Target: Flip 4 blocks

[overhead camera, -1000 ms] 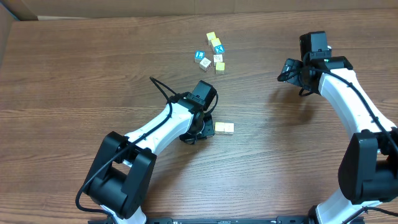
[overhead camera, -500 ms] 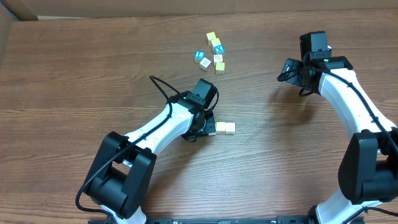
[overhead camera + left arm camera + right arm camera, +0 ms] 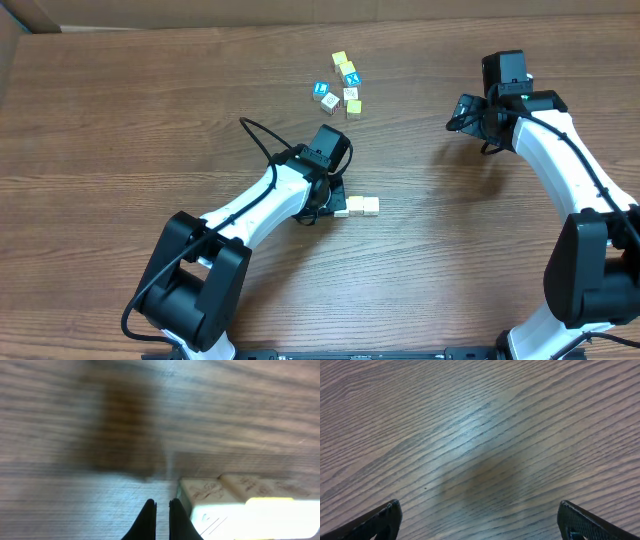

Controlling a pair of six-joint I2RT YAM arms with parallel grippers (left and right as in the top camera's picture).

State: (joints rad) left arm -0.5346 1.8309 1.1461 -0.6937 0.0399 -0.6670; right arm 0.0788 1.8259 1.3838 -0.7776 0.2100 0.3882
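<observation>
Three pale cream blocks point(image 3: 357, 207) lie side by side in the middle of the table. My left gripper point(image 3: 333, 203) is shut and empty, its tips low at the left end of that row. In the left wrist view the shut gripper point(image 3: 161, 506) has its right finger against the nearest cream block point(image 3: 207, 494). A blue-faced block point(image 3: 320, 89) and a white-faced block point(image 3: 330, 99) sit in the far cluster. My right gripper point(image 3: 462, 112) hovers at the right. In its own view the right gripper point(image 3: 480, 515) is wide open over bare wood.
The far cluster also holds a blue cube marked X point(image 3: 350, 78), yellow cubes point(image 3: 341, 60) and a white cube point(image 3: 351, 94). The wooden table point(image 3: 120, 150) runs on to the left. A black cable point(image 3: 262, 140) loops off the left arm.
My left wrist has shifted slightly up and left, so more of the left cream block shows beside it. The right arm has not moved.
</observation>
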